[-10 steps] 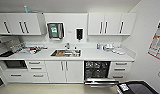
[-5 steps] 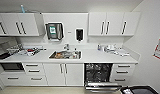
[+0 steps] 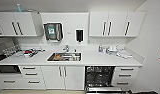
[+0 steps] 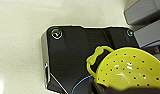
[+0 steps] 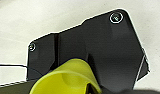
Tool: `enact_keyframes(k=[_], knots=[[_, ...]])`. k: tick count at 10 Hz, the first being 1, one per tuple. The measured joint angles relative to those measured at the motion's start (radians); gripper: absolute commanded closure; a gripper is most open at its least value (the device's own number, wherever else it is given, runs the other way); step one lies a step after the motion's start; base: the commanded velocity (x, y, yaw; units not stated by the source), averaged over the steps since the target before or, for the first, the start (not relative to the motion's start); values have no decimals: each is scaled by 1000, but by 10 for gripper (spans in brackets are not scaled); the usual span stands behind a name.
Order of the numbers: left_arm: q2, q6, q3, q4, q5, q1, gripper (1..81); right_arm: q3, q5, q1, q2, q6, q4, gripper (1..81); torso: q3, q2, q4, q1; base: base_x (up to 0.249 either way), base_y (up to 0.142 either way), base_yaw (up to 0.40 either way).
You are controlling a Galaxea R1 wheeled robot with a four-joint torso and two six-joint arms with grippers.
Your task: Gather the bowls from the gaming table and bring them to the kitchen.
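The kitchen lies ahead in the head view: white cabinets [image 3: 116, 23], a white countertop [image 3: 96, 60] and a steel sink [image 3: 64, 57] with its tap [image 3: 66, 48]. A bright yellow-green bowl [image 4: 126, 70], dotted with small holes and with a loop handle, hangs close before the left wrist camera above the pale floor; my left gripper [image 4: 106, 87] is shut on it, dark finger parts crossing its lower edge. A smooth yellow-green bowl [image 5: 68, 80] shows large in the right wrist view, above the robot's dark plate. The gaming table is out of view.
A dishwasher [image 3: 99, 76] stands open under the counter, its door [image 3: 103, 89] folded down toward me. Drawers [image 3: 126, 75] flank it on the right. Dishes and clutter sit on the counter at left [image 3: 28, 53] and right [image 3: 112, 48]. A wall [image 3: 151, 50] closes the right side.
The camera has crept a little closer to the counter, so the kitchen looms slightly larger. Nothing in the kitchen itself has moved.
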Motion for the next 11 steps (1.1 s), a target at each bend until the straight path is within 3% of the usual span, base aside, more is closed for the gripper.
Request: enact_keyframes(k=[6, 8, 11], knots=[[0, 0, 0, 0, -6, -14, 811, 2, 12, 21, 0, 2, 1, 811, 0, 0, 0, 0, 184, 0, 0], [0, 0, 0, 2, 8, 32, 811, 2, -13, -23, 0, 3, -3, 811, 0, -1, 0, -2, 183, 0, 0], [1, 0, 0, 2, -2, -5, 811, 2, 6, 13, 0, 3, -1, 811, 0, 0, 0, -2, 183, 0, 0]])
